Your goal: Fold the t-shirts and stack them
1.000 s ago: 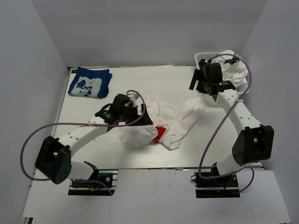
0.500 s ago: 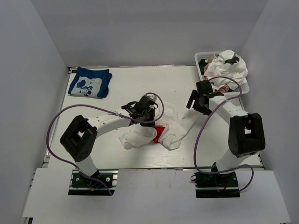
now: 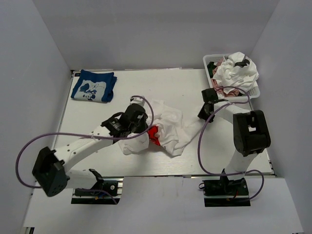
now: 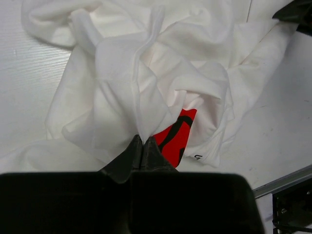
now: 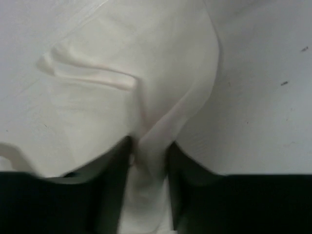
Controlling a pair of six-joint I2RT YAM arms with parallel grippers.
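Mostly buried, red logo [image 4: 176, 134] at white t-shirt's [image 4: 161, 73] six o'clock; left gripper [image 4: 142, 141] pinches the cloth; right gripper [image 5: 148, 146] straddles a fold, grip perhaps loose.

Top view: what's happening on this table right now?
Both arms are on the crumpled white tee mid-table. The left gripper is shut on a fold beside its red print; the right gripper has the tee's opposite edge bunched between its fingers. A folded blue tee lies at the far left corner, and the basket at far right holds more clothes.
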